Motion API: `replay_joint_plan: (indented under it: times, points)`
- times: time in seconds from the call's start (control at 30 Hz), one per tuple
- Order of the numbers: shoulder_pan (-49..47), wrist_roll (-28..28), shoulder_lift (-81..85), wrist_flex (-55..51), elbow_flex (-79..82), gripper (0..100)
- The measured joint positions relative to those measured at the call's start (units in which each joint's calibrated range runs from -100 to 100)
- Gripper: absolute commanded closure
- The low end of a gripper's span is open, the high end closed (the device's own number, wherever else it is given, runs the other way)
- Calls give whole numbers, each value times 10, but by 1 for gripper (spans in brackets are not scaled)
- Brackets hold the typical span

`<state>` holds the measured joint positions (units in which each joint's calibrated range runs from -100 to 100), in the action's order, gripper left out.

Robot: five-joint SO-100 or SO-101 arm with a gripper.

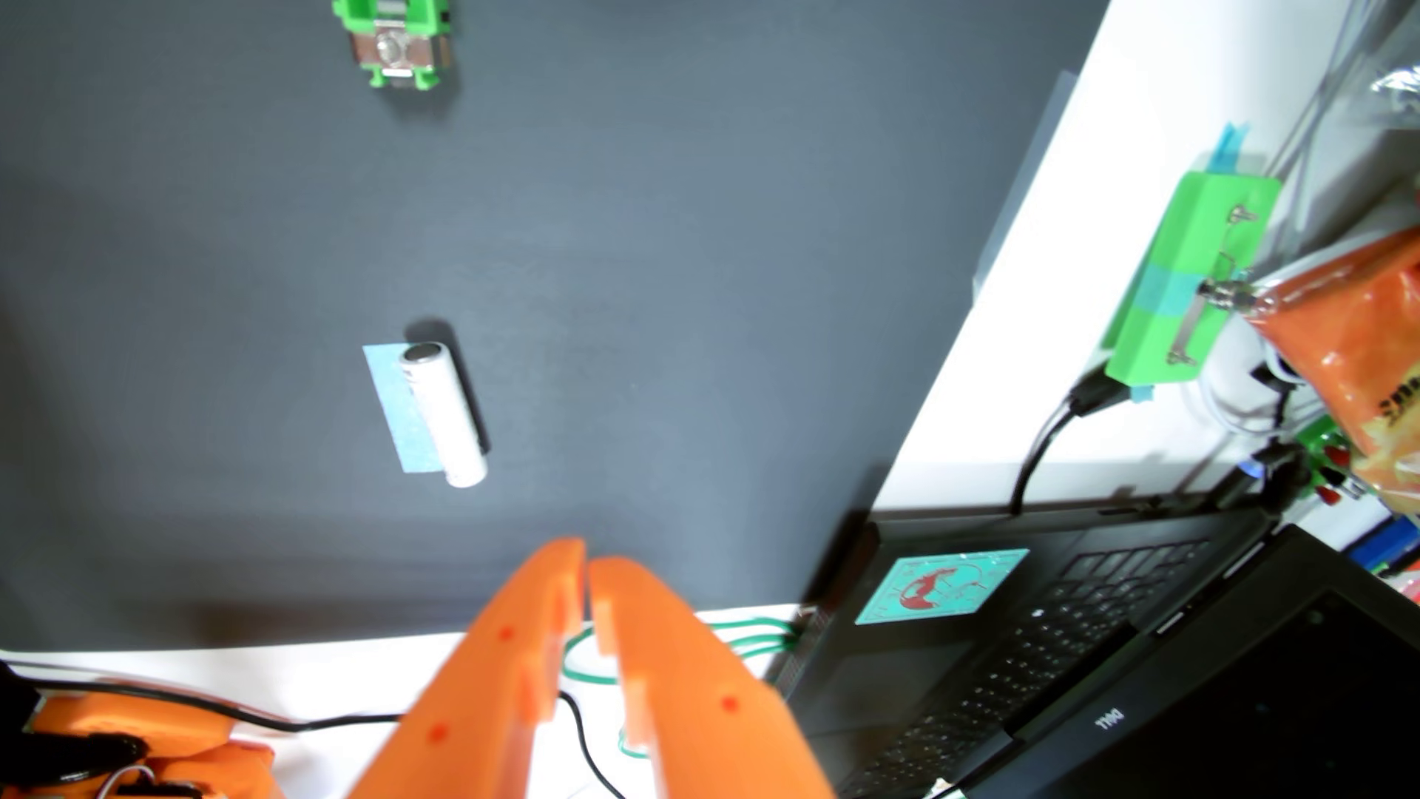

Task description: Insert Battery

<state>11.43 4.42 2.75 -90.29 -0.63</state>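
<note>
Dark mat [691, 230] on white table [999, 384]

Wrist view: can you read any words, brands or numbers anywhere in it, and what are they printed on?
"DELL": logo on the laptop below its screen, seen upside down.
Dark print on the orange bag: too blurred and cut off to read.
Teal sticker on the laptop: a red figure, no legible words.
Battery: no readable marking.

White battery [444, 415] — green holder [394, 38]

Hobby electronics desk; laptop [1076, 661], cables [1033, 461], printed green box [1183, 284].
</note>
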Motion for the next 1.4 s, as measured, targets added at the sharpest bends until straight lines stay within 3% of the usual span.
replay_joint_plan:
  times: [0.43,0.87,1.13,1.4]
  points:
    - [7,0,-18,1,5,98]
    - [9,0,208,109,253,98]
    - [10,0,218,196,403,98]
    - [11,0,218,210,421,98]
